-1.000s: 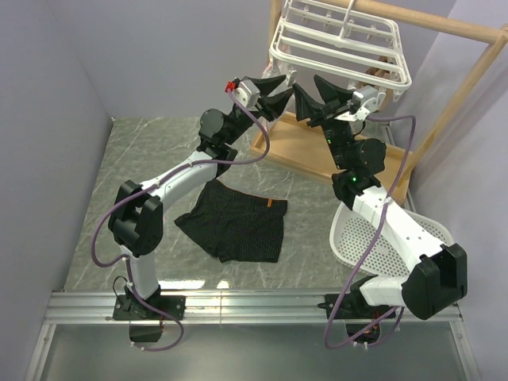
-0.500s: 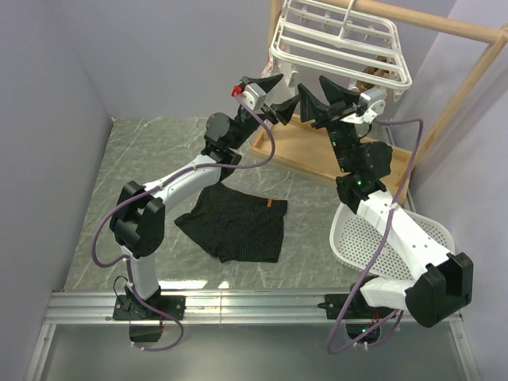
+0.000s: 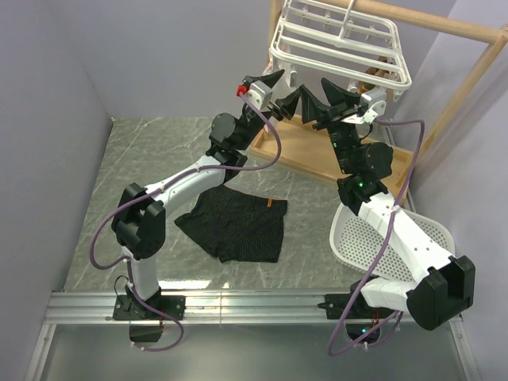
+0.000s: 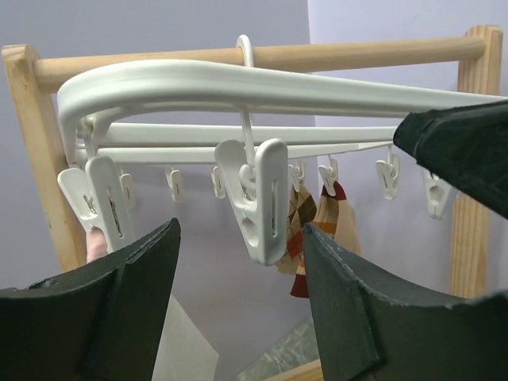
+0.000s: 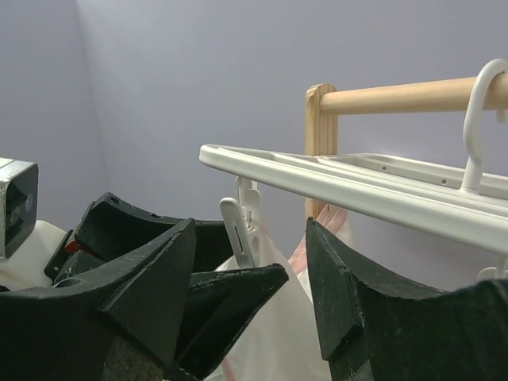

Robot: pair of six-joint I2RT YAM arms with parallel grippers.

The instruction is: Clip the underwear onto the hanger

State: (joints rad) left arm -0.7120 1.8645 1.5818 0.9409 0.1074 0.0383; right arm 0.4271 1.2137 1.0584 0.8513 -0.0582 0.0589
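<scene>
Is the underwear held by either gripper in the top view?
No, the underwear lies on the table, while the left gripper and the right gripper are open near the hanger.

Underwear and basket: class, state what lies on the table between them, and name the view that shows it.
Nothing lies there. Between the underwear and the basket the table is bare, as the top view shows.

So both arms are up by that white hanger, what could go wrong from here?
The left gripper and right gripper are both open and close together under the hanger, so they could bump each other. The hanger only hangs by its hook on a wooden rod; a nudge might set it swinging and make the clip hard to catch. And the underwear lies on the table, held by neither.
</scene>
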